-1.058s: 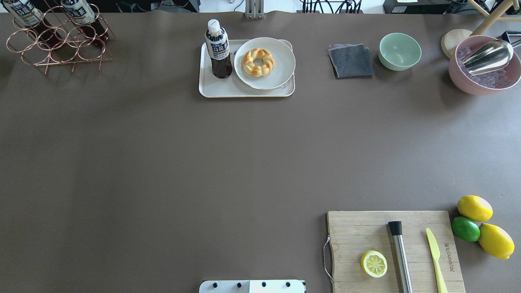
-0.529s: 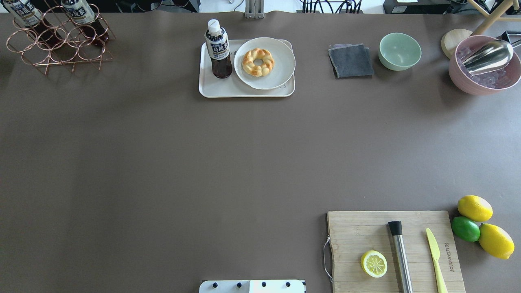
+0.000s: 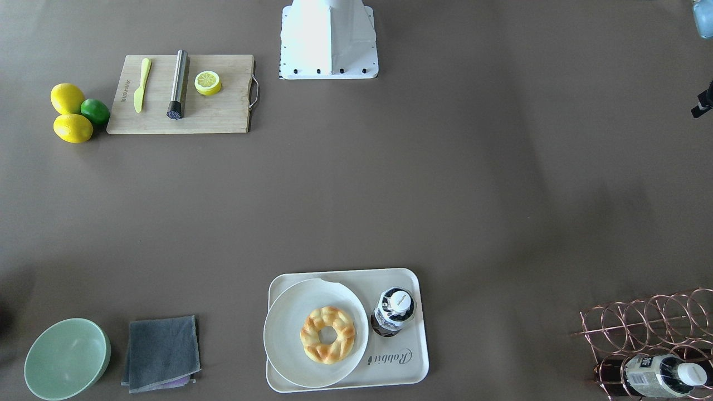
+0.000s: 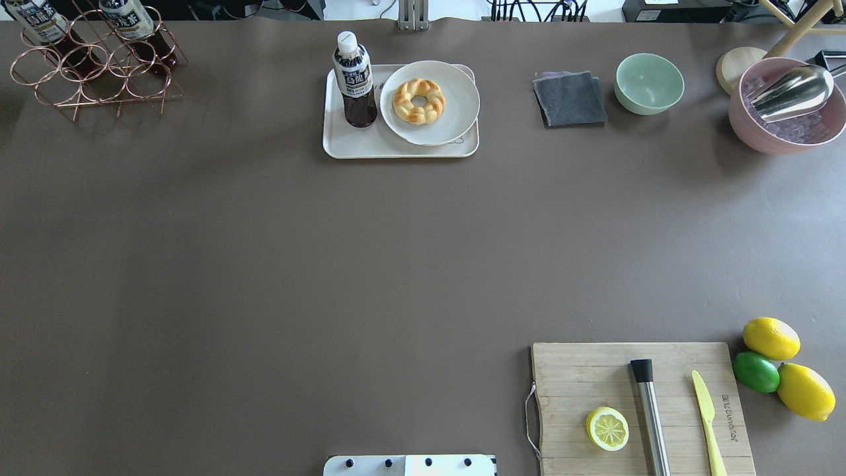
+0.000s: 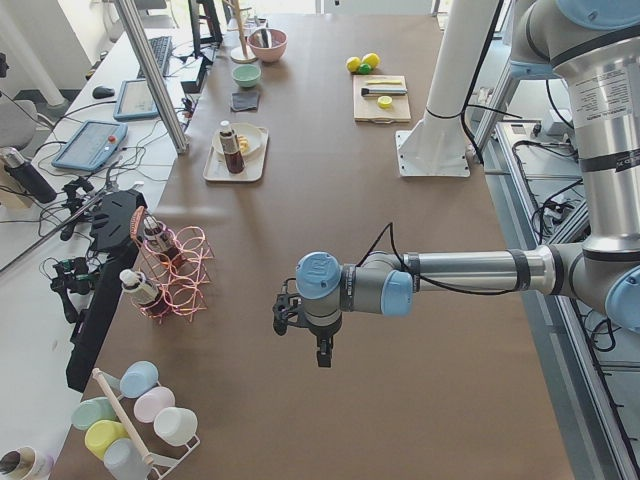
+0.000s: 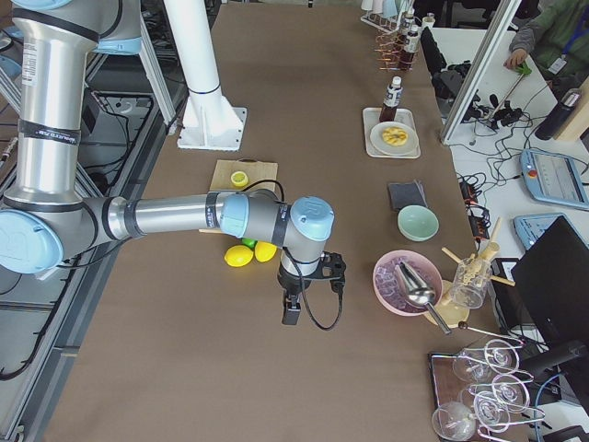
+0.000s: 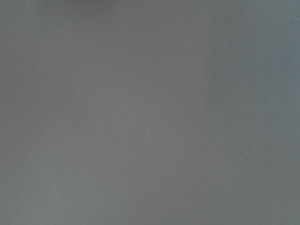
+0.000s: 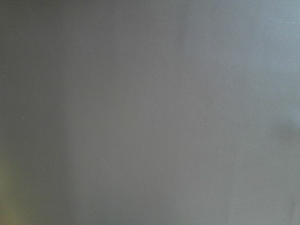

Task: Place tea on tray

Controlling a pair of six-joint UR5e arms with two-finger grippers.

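I am finding the tea (image 4: 355, 79) standing upright on the tray (image 4: 370, 144), just beside the plate (image 4: 456, 99), so the placing is looking done. I am judging the bottle fairly full, so weighty for its size, and stiff, with a slick label; the waist below the cap is looking like the safest hold. The plate is crowding one side and the tray's rim the other, while open tabletop is lying toward the robot. Both arms are hanging well apart from the tray. I am seeing the left jaws and right jaws empty.
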